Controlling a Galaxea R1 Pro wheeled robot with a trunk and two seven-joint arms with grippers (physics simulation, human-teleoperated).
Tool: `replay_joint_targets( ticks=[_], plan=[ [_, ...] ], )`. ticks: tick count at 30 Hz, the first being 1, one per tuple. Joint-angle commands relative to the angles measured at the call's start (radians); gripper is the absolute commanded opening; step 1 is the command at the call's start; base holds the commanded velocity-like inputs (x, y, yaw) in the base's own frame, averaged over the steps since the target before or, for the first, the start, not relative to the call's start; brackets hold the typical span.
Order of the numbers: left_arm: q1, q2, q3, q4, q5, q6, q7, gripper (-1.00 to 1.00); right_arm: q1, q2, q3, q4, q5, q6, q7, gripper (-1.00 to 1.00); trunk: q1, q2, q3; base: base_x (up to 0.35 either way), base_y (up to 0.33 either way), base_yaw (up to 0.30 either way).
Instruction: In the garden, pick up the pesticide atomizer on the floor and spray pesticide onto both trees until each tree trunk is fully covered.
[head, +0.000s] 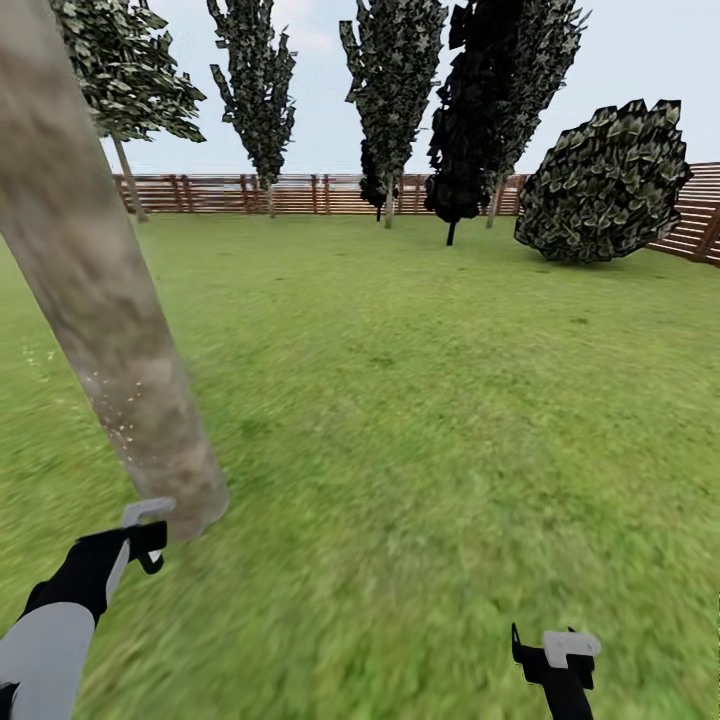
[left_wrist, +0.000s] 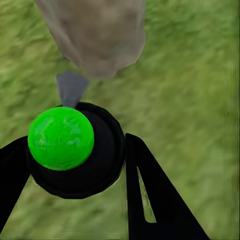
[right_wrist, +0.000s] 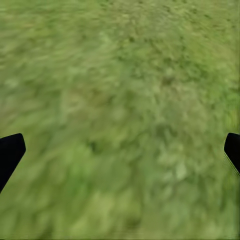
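Left hand (left_wrist: 75, 165) grips the green-topped atomizer (left_wrist: 61, 138) beside the tree trunk (head: 110, 330); right hand (right_wrist: 120, 150) hangs released, fingertips mostly cropped.

Your robot's arms: black, grey and white

Your left arm (head: 45, 640) has a smooth light-grey forearm shell running into a black wrist, and the left gripper (head: 148, 535) carries a pale grey bracket on black parts. Your right gripper (head: 556, 655) is black with a white block on top. Up close, your left fingers (left_wrist: 150, 195) are flat, black and tapered, one with a narrow slot.
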Motion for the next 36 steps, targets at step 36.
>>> replay_joint_targets(
  ticks=[36],
  plan=[
    [-0.001, 0.001, 0.01, -0.01, -0.01, 0.006, -0.003, -1.0, -0.001, 0.002, -0.004, 0.002, 0.011, -0.002, -0.007, 1.0, 0.0, 0.0, -0.001, 0.154, -0.246, 0.231]
  ],
)
